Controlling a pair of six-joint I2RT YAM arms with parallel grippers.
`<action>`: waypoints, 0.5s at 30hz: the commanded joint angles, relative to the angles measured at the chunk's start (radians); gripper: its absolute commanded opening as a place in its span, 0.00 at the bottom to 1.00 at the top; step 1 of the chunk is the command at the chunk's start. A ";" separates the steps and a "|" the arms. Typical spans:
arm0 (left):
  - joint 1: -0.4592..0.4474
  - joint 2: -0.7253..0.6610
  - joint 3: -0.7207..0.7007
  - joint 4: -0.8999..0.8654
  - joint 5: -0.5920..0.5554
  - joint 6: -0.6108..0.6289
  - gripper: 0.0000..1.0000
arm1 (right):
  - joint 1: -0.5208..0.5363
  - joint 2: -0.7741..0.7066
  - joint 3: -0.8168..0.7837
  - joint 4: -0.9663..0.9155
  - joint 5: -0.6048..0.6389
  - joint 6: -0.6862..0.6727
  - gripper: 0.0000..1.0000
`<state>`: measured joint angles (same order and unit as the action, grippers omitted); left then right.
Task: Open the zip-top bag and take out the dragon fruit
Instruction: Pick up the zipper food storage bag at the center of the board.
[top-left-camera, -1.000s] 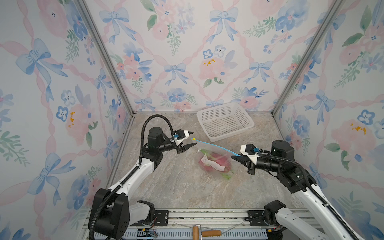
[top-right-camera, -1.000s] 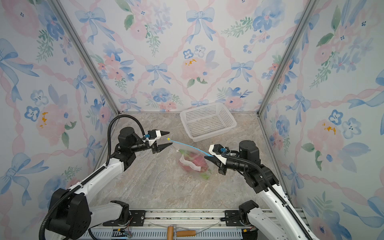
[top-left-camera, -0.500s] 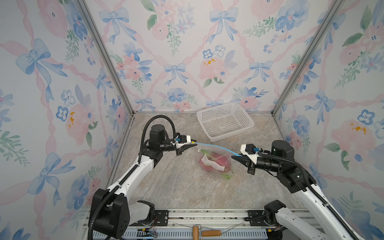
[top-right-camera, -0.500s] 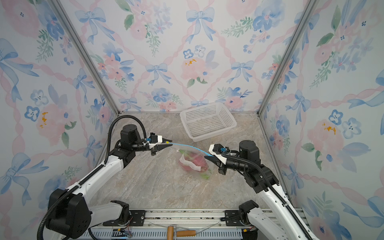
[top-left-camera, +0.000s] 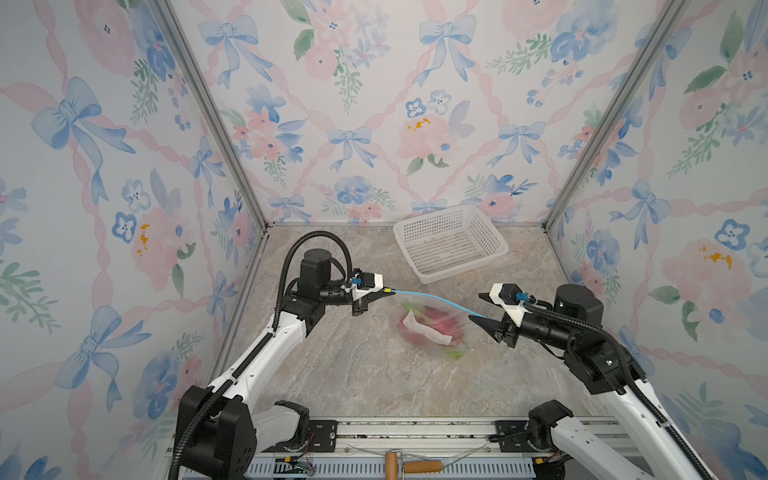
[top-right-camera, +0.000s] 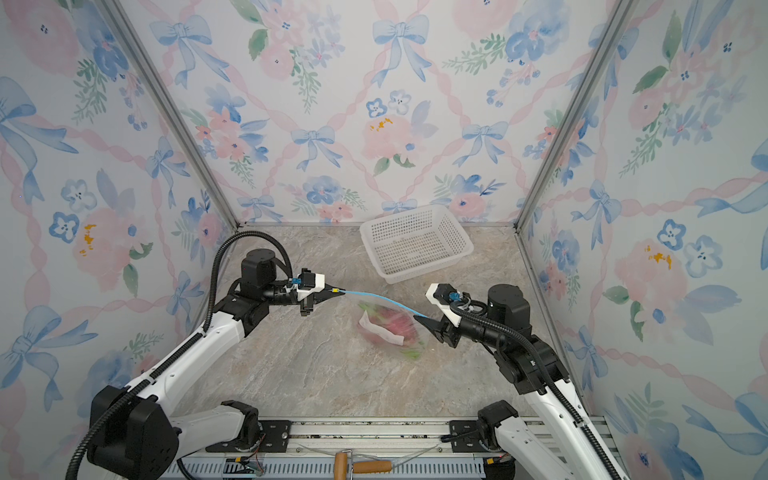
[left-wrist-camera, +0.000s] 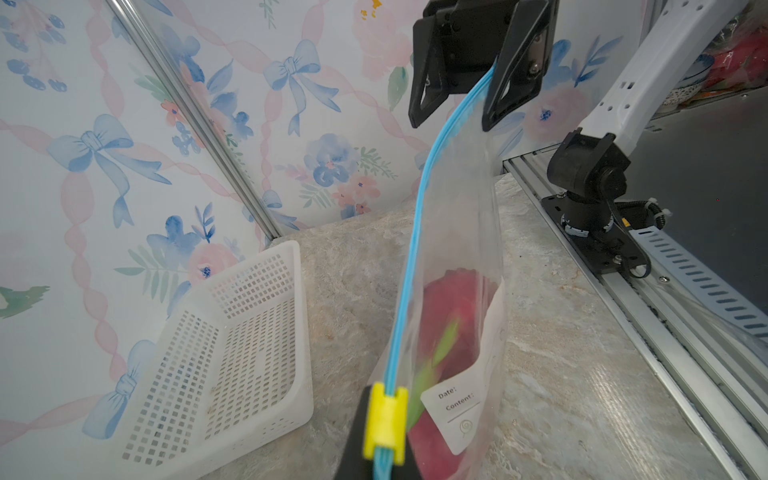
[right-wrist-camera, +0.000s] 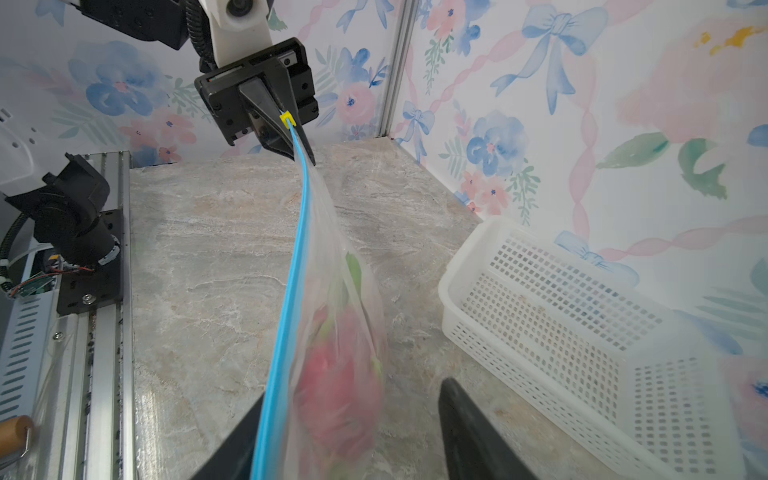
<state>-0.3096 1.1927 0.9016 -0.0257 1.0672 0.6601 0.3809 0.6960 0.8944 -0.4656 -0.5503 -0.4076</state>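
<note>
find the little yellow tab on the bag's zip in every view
In a top view: small yellow plastic tab, centre-left, in the left gripper.
In a top view: same place, centre-left.
Left wrist: close to the camera, at the near end of the light-blue zip strip.
Right wrist: far off, at the strip's far end.
Shared landmark: white perforated plastic basket.

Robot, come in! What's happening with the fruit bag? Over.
Left gripper shut on zip-top bag at yellow tab end. Right gripper open. Dragon fruit inside bag. Basket off aside.
</note>
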 joint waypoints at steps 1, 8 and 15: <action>-0.038 -0.061 0.088 -0.096 -0.091 -0.069 0.00 | 0.026 -0.028 0.111 -0.087 0.066 -0.036 0.57; -0.135 -0.080 0.247 -0.252 -0.313 -0.255 0.00 | 0.233 0.146 0.261 -0.128 0.052 -0.123 0.55; -0.169 -0.098 0.230 -0.324 -0.382 -0.223 0.00 | 0.283 0.371 0.362 -0.045 -0.075 -0.116 0.49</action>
<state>-0.4625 1.1053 1.1309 -0.3046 0.7330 0.4503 0.6445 1.0248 1.2278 -0.5362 -0.5594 -0.5243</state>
